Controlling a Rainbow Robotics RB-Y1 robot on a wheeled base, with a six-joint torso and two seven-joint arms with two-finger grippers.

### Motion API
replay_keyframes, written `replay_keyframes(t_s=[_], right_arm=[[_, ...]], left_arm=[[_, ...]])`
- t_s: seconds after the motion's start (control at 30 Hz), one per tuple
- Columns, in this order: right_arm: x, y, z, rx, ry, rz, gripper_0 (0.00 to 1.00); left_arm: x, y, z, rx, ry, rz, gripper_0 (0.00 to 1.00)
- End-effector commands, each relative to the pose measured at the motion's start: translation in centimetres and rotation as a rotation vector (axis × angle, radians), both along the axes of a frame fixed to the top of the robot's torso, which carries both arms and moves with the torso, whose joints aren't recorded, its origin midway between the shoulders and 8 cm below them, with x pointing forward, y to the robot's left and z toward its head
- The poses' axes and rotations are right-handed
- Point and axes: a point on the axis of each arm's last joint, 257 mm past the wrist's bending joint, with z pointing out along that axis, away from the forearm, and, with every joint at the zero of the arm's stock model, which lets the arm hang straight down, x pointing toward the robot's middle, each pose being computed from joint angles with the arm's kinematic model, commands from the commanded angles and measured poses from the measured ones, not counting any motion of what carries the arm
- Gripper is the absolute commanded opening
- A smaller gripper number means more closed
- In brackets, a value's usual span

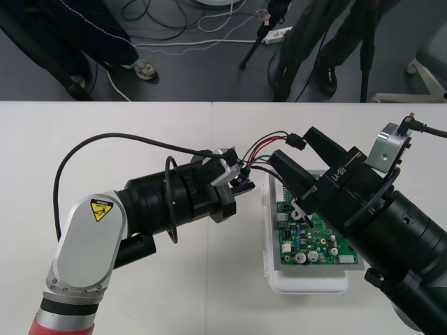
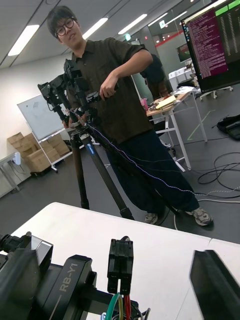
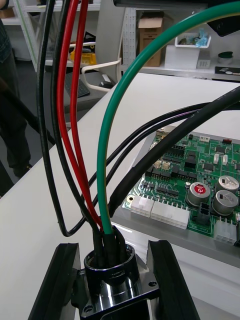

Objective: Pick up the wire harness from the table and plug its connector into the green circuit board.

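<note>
My right gripper (image 1: 293, 148) hangs over the far end of the green circuit board (image 1: 318, 241), hiding that part, its fingers (image 2: 215, 285) spread wide with the black plug (image 2: 120, 265) upright between them; whether either finger touches it I cannot tell. My left gripper (image 3: 112, 248), just left of the board, is clenched on the round metal socket (image 3: 111, 272), and red, black and green wires (image 3: 102, 150) arch from it to the plug. The board rests on a white base (image 1: 307, 283) on the plain light tabletop (image 1: 140, 132), dark floor (image 1: 209, 70) strewn with cables (image 1: 174, 45) beyond.
</note>
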Motion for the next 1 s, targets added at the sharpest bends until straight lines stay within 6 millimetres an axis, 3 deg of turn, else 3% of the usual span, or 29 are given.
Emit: replay_keyframes(t_s=[0.03,0.77,0.8,0.87,0.9,1.0], right_arm=[[-0.99,1.07,1.93,0.052,-0.012,0.028,0.0],[-1.38,1.28,2.38,0.046,-0.033,0.049,0.0],[-1.34,1.27,2.34,0.047,-0.032,0.048,0.0],[-1.35,1.24,2.43,0.046,-0.035,0.047,0.0],[-1.35,1.22,2.46,0.046,-0.037,0.047,0.0],[-1.4,1.26,2.44,0.045,-0.037,0.052,0.0]], left_arm=[[0.25,-1.96,4.62,-0.092,-0.043,0.004,0.0],[0.04,-2.14,4.82,-0.105,-0.038,-0.003,0.01],[0.07,-2.1,4.81,-0.104,-0.04,-0.002,0.06],[0.11,-2.05,5.01,-0.111,-0.043,-0.001,0.87],[0.05,-2.12,5.03,-0.112,-0.042,-0.003,1.0],[0.0,-2.13,4.88,-0.11,-0.042,-0.003,1.0]])
